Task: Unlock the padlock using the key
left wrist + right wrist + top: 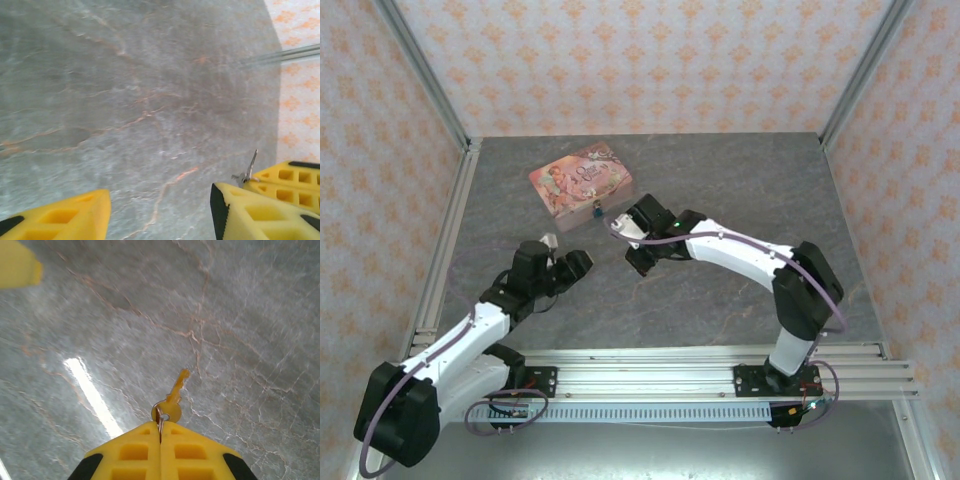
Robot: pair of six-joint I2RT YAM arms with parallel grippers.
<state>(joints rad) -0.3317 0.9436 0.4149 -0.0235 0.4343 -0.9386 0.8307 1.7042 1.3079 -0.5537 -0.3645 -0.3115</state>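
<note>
The tiny teal-blue padlock [594, 211] lies at the near edge of the pink tin [582, 180]. My right gripper [618, 229] hovers just right of and nearer than the padlock, not touching it. In the right wrist view this gripper [160, 427] is shut on the key's ring, and the small key [175, 392] sticks out past the fingertips over bare table. My left gripper [565, 252] is open with nothing between its fingers [65, 215], left of the right gripper. The left wrist view catches the key [248, 170] at the right gripper's yellow fingers [290, 182].
The grey marble-patterned table [720, 190] is fenced by metal rails and patterned walls. A yellow fingertip of the left gripper [17, 265] shows at the top left of the right wrist view. The pink tin sits at the back left of centre.
</note>
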